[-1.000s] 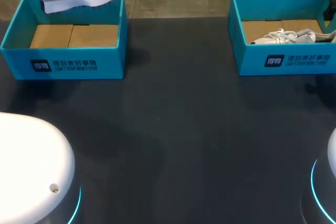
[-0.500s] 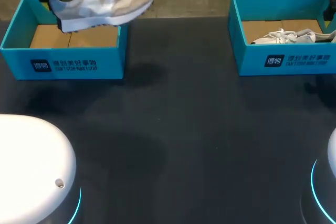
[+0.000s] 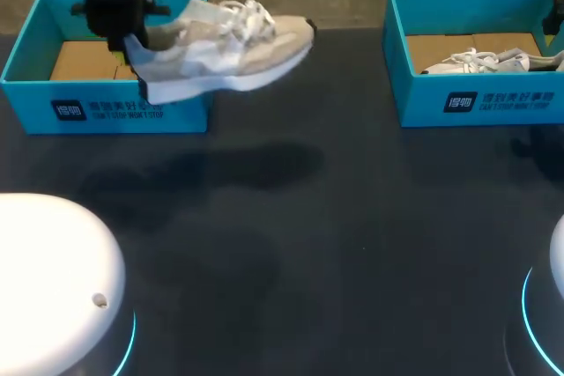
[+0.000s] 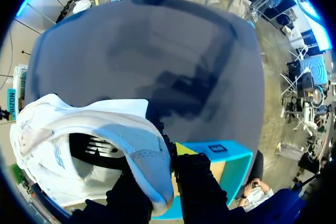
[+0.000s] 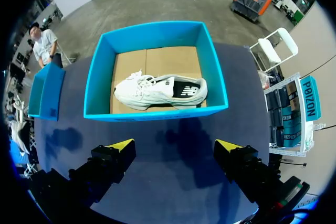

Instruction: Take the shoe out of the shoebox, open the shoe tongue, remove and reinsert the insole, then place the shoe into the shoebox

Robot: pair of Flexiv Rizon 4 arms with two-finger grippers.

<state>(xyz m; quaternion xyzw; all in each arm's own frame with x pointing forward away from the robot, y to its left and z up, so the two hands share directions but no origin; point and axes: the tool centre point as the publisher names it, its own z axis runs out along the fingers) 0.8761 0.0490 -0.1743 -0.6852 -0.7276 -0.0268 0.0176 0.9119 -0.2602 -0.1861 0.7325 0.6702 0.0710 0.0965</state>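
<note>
Holding the shoe [image 3: 225, 50] at the heel collar, left claw [image 4: 167, 156] is clamped with a finger on each side. Shoe hangs over the table [image 3: 308, 217], just right of the left box [image 3: 106, 112], toe pointing right. Right claw [image 5: 174, 146] is spread wide, gripping nothing, near the right box [image 5: 157, 114] holding a 2nd shoe [image 5: 157, 92]. Shoe looks light, upper soft, sole stiffer. Toe may sag from a heel grip, so midsole is likely steadier.
</note>
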